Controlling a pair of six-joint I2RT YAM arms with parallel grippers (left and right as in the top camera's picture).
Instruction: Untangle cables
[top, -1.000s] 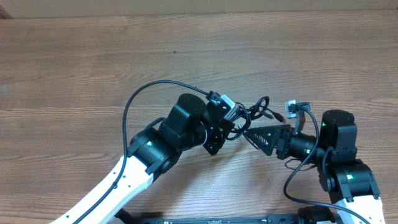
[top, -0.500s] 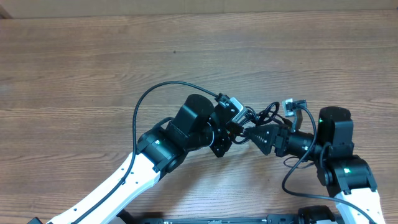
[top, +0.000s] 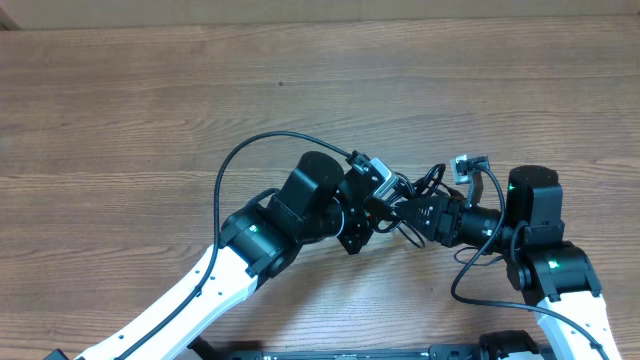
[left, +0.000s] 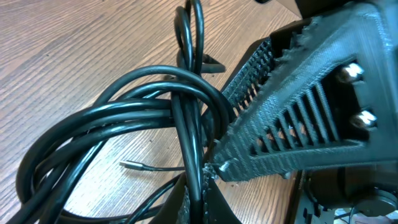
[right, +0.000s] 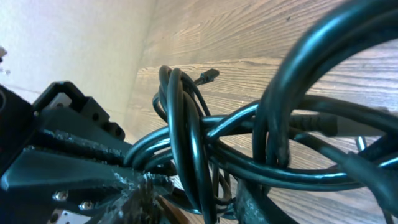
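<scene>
The cables are a tangled bundle of black cords held up between my two grippers over the wooden table. My left gripper is shut on one strand; in the left wrist view its jaws pinch a vertical cord that runs up into the looped cables. My right gripper is pushed into the bundle from the right, and its ribbed fingers show spread apart. In the right wrist view its fingers are open with strands of the cables between them. A small plug sticks out.
The left arm's own thick black cable arcs over the table to the left of the grippers. The right arm's cable loops near its wrist. A thin loose wire end hangs in the air by the bundle.
The left gripper moved right with the cables, then held still. The right gripper has barely moved but has partly closed, and the gap between the two grippers has narrowed a little.
</scene>
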